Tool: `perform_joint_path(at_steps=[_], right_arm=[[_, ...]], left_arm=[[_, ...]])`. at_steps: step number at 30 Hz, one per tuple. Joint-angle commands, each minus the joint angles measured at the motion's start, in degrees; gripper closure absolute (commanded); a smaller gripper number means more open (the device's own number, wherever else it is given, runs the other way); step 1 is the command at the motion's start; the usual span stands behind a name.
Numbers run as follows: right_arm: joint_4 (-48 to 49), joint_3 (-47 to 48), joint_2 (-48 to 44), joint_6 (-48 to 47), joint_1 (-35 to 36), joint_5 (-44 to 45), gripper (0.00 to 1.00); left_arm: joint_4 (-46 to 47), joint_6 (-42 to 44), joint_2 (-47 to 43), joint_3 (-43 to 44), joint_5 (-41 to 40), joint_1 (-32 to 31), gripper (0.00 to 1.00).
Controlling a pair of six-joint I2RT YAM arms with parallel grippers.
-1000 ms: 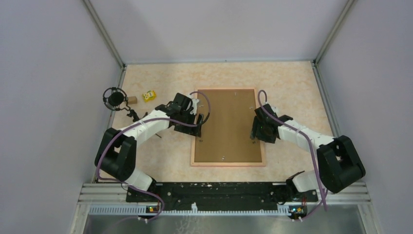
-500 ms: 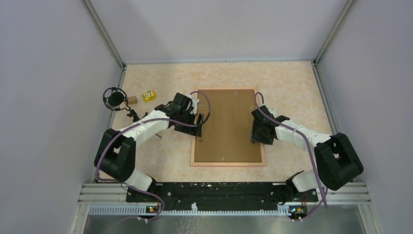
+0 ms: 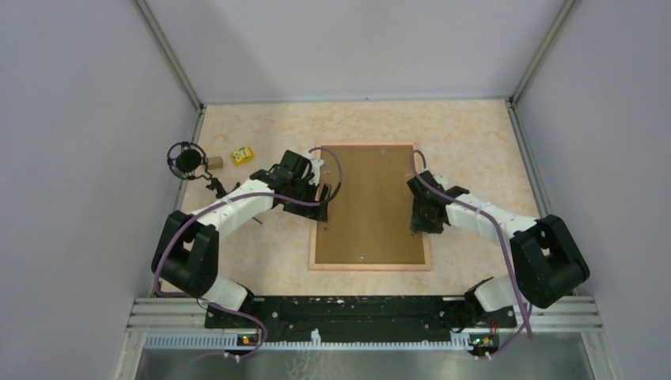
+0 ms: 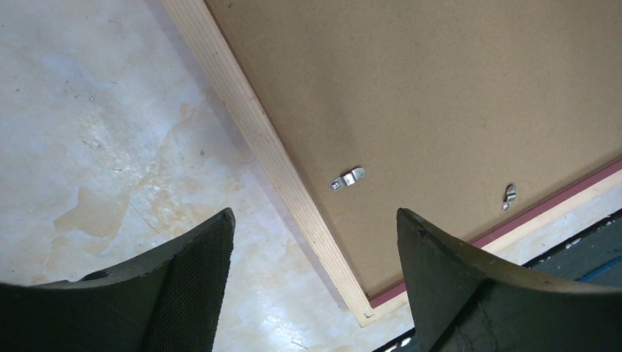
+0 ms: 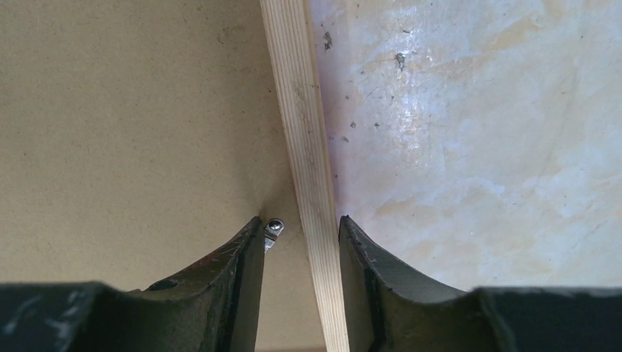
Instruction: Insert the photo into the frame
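No legible text, label, brand, number or sign in any of the three views. Only dark marks on a small yellow block [image 3: 242, 155] at the far left of the table [image 3: 475, 142], too small to read.

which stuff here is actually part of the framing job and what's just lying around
Job: frame, lying face down; backing board in it; metal clips on the board. No photo in view.
Lying about: yellow block, brown block, black round gadget, all at the far left.
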Motion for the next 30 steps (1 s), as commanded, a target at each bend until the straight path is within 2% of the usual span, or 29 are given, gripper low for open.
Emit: perform_joint_path(at_steps=[1, 4, 13, 16, 18, 30], right_arm=[[-2.3, -0.3, 0.5, -3.0, 1.1, 0.5, 0.74], [-3.4, 0.6, 1.0, -4.5, 1.1, 1.3, 0.80], [-1.9, 0.1, 1.4, -7.8, 1.1, -3.3, 0.82], [-2.6, 0.7, 2.2, -7.6, 1.1, -3.0, 0.95], [-3.4, 1.2, 2.5, -7.1, 1.1, -2.3, 0.99], [-3.8, 2.6, 1.3, -9.7, 2.0, 3.4, 1.00]], left_arm=[[1.0, 0.9, -2.4, 1.5, 1.0, -0.1, 0.16], [1.0, 0.9, -2.3, 1.4, 1.3, -0.2, 0.16], [1.2, 1.0, -3.1, 1.3, 1.5, -0.2, 0.16], [1.2, 1.0, -3.1, 1.1, 1.7, -0.2, 0.16], [1.2, 1.0, -3.1, 1.0, 2.0, -0.3, 0.16], [1.3, 1.1, -3.6, 1.0, 2.3, -0.3, 0.16]])
